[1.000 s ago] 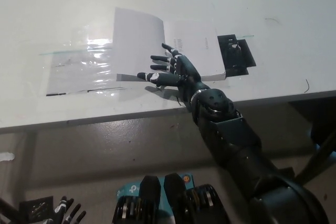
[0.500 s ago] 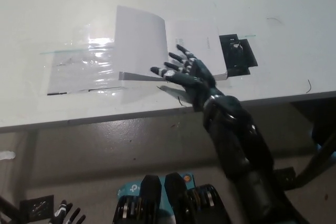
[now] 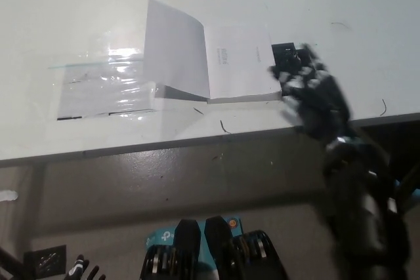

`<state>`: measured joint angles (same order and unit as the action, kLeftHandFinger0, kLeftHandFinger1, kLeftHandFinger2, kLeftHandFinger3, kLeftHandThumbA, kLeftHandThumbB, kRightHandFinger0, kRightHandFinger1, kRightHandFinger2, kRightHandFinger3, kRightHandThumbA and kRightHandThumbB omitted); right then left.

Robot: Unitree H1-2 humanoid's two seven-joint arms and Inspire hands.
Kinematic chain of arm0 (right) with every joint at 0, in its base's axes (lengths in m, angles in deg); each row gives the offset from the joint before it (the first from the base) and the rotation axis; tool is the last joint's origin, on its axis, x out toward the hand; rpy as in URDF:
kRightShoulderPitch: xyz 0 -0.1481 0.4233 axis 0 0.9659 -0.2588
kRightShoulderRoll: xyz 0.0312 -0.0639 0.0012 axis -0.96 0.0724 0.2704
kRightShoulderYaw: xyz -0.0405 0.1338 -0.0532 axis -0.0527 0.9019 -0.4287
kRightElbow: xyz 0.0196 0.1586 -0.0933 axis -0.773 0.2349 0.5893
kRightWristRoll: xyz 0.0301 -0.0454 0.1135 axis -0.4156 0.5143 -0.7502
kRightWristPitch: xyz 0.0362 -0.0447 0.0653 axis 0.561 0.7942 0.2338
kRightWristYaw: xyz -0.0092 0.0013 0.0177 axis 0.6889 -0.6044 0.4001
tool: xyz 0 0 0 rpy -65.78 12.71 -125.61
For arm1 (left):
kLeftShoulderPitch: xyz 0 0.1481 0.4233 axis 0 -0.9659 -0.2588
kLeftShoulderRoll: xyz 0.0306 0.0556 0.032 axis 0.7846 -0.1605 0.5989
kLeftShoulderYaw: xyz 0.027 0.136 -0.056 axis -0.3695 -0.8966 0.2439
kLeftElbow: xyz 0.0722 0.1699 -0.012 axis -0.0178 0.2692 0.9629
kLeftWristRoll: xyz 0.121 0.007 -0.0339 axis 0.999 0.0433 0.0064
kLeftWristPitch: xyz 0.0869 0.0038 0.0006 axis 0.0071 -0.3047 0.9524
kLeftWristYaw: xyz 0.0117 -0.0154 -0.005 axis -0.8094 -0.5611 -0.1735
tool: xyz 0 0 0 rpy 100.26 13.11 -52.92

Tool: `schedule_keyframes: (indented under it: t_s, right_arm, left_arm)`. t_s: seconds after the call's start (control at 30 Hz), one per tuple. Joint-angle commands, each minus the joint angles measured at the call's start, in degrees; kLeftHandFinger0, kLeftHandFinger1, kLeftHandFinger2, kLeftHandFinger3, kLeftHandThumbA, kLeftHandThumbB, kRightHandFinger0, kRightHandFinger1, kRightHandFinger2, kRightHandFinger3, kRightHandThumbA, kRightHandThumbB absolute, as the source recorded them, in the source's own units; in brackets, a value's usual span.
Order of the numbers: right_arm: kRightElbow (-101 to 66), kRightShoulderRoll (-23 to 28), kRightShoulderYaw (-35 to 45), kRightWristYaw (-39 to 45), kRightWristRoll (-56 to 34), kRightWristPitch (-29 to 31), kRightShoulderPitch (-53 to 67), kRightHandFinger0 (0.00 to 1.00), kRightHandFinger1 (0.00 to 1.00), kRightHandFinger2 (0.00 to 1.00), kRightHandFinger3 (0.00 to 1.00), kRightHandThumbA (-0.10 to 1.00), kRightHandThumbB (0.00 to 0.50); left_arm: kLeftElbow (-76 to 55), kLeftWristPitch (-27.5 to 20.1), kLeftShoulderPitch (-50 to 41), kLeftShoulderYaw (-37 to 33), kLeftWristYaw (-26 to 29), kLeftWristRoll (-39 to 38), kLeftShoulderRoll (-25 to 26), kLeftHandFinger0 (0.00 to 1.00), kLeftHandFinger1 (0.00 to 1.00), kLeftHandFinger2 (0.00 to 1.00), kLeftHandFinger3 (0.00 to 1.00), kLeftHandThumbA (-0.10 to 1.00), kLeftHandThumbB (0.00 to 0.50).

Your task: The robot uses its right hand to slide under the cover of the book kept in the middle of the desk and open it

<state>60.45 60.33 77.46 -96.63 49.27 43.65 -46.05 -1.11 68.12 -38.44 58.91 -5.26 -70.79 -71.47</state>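
Observation:
The white book (image 3: 239, 63) lies open in the middle of the desk (image 3: 79, 4), its cover (image 3: 176, 50) standing up and leaning left. My black right hand (image 3: 312, 86) hovers blurred to the right of the book, over the desk's front edge, fingers spread and holding nothing. It is clear of the pages. Only the fingertips of my black left hand (image 3: 80, 269) show at the bottom left, far below the desk.
A clear plastic sheet (image 3: 105, 83) lies flat left of the book. A black flat object (image 3: 289, 63) sits against the book's right side, partly behind my hand. The desk's front edge (image 3: 197, 139) runs just below the book.
My right hand has pulled off the book's front edge and swung right, away from the pages. The cover stays raised and stands a little more upright.

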Motion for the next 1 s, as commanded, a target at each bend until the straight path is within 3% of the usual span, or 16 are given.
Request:
schedule_keyframes:
  t_s: [0.0,0.03,0.07,0.2,0.27,0.37,0.47,0.57,0.67,0.77,0.97]
  right_arm:
    - [-22.8,3.1,12.3,-8.2,-32.1,-6.8,5.7,1.00,0.90,0.99,1.00,1.00,0.098]
    - [-22.8,3.2,12.1,-8.4,-32.3,-6.8,5.6,1.00,0.90,0.99,1.00,1.00,0.097]
    - [-22.8,2.9,14.7,-9.1,-33.1,-6.8,7.1,0.94,0.84,0.92,1.00,1.00,0.119]
    - [-20.9,2.0,19.8,-7.4,-34.2,-4.1,11.0,0.95,0.88,0.93,1.00,1.00,0.120]
    - [-19.0,1.3,22.3,-7.5,-32.9,-2.4,13.4,0.90,0.83,0.88,1.00,1.00,0.140]
    - [-16.1,-0.6,25.0,-5.3,-31.6,0.5,16.6,0.92,0.87,0.93,1.00,1.00,0.161]
    - [-13.2,-2.1,26.4,-4.5,-27.2,2.7,18.1,0.88,0.85,0.89,1.00,1.00,0.176]
    - [-6.0,-3.6,27.1,-0.6,-22.6,5.7,20.6,0.84,0.81,0.88,1.00,1.00,0.210]
    - [-2.5,-5.1,26.4,-0.1,-19.8,7.5,21.7,0.84,0.82,0.88,1.00,1.00,0.228]
    - [1.9,-6.2,25.3,2.1,-18.4,9.7,22.5,0.92,0.87,0.93,1.00,1.00,0.204]
    - [7.2,-6.9,24.5,1.6,-17.4,11.0,22.4,0.91,0.85,0.85,1.00,1.00,0.204]
  left_arm:
    - [-1.9,-0.3,-0.9,0.1,-0.5,-0.8,-0.2,0.92,0.88,0.92,0.96,0.95,0.143]
    - [-2.0,-0.3,-0.9,0.1,-0.6,-0.9,-0.3,0.92,0.88,0.92,0.96,0.95,0.143]
    - [-1.9,-0.2,-0.9,0.2,-0.5,-1.0,-0.4,0.92,0.88,0.92,0.95,0.95,0.143]
    - [-1.7,-0.7,-0.8,0.2,0.1,-0.5,-0.4,0.90,0.85,0.90,0.95,0.95,0.129]
    - [-1.8,-0.4,-0.7,0.4,0.4,-0.7,-0.4,0.91,0.85,0.90,0.96,0.94,0.128]
    - [-1.6,-0.5,-0.8,0.3,0.1,-0.4,-0.1,0.88,0.84,0.89,0.98,0.94,0.121]
    - [-1.6,-0.4,-0.9,0.3,-0.2,-0.6,-0.1,0.88,0.85,0.90,0.98,0.94,0.120]
    - [-1.2,-0.7,-0.6,0.3,0.6,0.1,-0.1,0.87,0.83,0.87,0.93,0.95,0.117]
    - [-1.7,-0.7,-0.8,0.3,0.6,0.0,-0.3,0.87,0.84,0.87,0.93,0.95,0.124]
    - [-1.9,-0.5,-1.1,0.7,-0.2,-1.1,-0.4,0.88,0.85,0.92,0.97,0.95,0.106]
    - [-1.9,-0.5,-1.2,0.5,-0.4,-0.7,-0.1,0.85,0.83,0.89,0.96,0.94,0.111]
